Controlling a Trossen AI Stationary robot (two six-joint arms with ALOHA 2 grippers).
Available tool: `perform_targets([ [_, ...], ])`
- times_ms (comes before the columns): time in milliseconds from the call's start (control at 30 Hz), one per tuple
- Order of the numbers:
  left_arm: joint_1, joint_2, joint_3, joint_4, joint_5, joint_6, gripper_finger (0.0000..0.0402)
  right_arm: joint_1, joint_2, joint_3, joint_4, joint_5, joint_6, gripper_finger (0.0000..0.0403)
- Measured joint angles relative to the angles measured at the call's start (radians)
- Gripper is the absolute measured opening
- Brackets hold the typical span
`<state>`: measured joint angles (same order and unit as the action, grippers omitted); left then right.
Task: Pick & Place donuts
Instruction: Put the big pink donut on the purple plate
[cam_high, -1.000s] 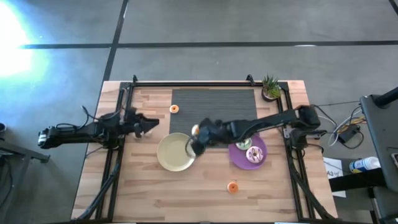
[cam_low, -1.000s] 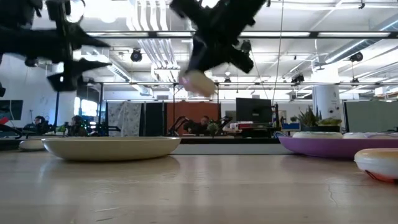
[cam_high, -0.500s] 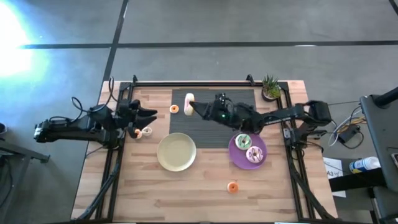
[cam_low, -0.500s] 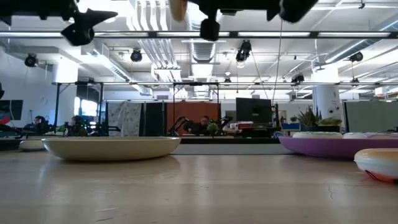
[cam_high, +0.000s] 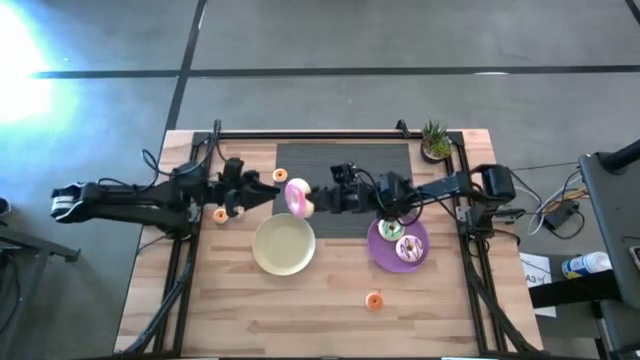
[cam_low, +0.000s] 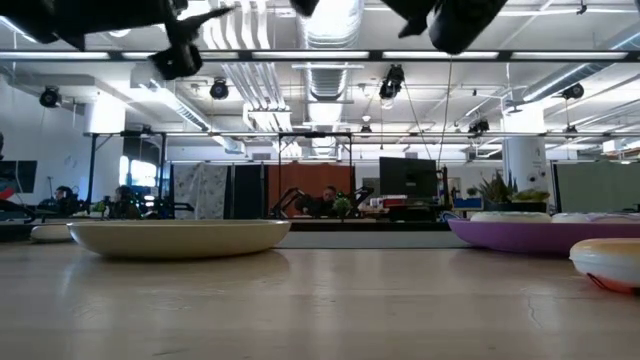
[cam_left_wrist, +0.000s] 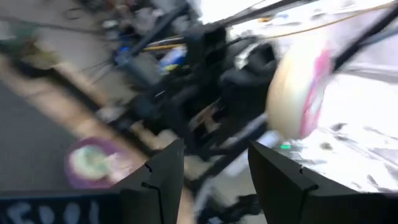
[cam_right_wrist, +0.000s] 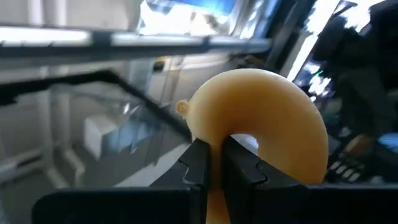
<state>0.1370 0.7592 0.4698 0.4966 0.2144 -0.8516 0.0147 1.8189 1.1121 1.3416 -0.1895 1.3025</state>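
Pink-iced donut (cam_high: 297, 197) sits pinched edge-on in the right end effector (cam_high: 312, 199), fingers pressed onto its rim; the right wrist view shows the cream underside (cam_right_wrist: 261, 130) clamped between the two dark fingers. A second ago this end effector hung over the cream plate's (cam_high: 283, 244) rim, half a second ago far out over the dark mat (cam_high: 343, 160); now it is back between mat and plate, raised well above the bench (cam_high: 330, 310). The left end effector (cam_high: 268, 192) has advanced from the bench's left side and now faces the donut, just beside it, fingers spread (cam_left_wrist: 158, 180) with the donut (cam_left_wrist: 295, 93) ahead of them.

Judgement: looks like a handover setup rather than a direct drop; donut not yet placed.

Others: two donuts on the purple plate (cam_high: 420, 262), below the right arm; a small orange one (cam_high: 374, 300) near the front edge; small ones (cam_high: 220, 214) under the left arm.
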Motion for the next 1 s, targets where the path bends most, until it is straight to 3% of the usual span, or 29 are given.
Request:
perform_targets([
  [267,0.012,0.094,0.078,0.186,0.037,-0.008,0.0155,0.026,0.007,0.062,-0.002,-0.04,-0.052,0.0022],
  [600,0.012,0.161,0.171,0.177,0.118,-0.006,0.0202,0.039,0.009,0.05,-0.006,-0.047,-0.053,0.0023],
  [1000,0.011,0.192,0.184,0.216,0.152,0.008,0.0204,0.021,0.009,0.048,-0.005,-0.047,-0.053,0.0023],
])
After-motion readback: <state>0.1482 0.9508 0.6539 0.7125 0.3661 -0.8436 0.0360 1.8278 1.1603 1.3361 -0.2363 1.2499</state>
